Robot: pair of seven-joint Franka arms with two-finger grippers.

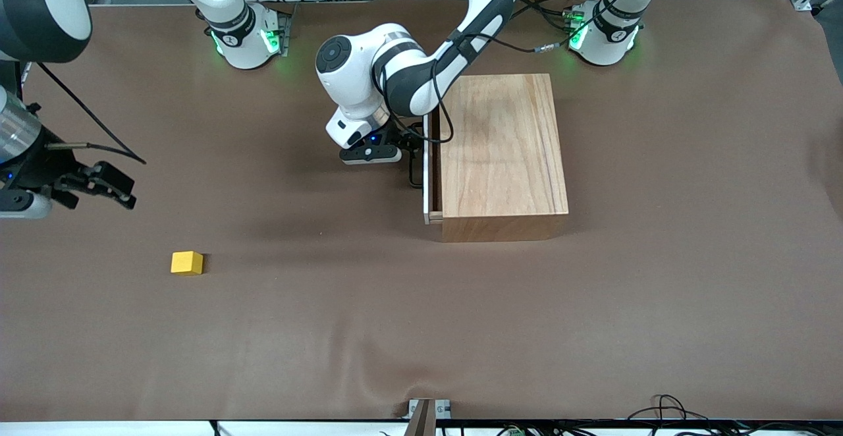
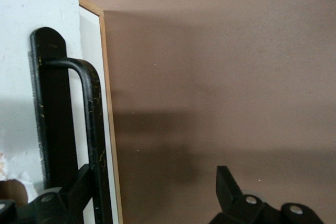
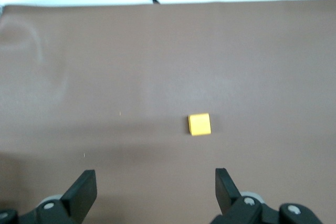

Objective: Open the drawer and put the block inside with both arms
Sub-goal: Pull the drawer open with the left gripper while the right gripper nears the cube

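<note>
The wooden box (image 1: 504, 153) stands mid-table. Its drawer (image 1: 429, 186), with a white front (image 2: 31, 51), faces the right arm's end and is slid out a crack. My left gripper (image 1: 409, 154) (image 2: 155, 177) is open at the black handle (image 1: 415, 176) (image 2: 93, 124). One finger (image 2: 79, 187) lies against the handle bar; the other finger (image 2: 227, 184) is far off over the cloth. The yellow block (image 1: 187, 263) (image 3: 199, 124) lies on the cloth, nearer the front camera than the box. My right gripper (image 1: 125, 192) (image 3: 155, 179) hangs open and empty over bare cloth at the right arm's end.
A brown cloth (image 1: 421, 317) covers the table. A small metal bracket (image 1: 428, 409) sits at the edge nearest the front camera. The left arm's forearm and cables (image 1: 435, 67) cross above the box's corner.
</note>
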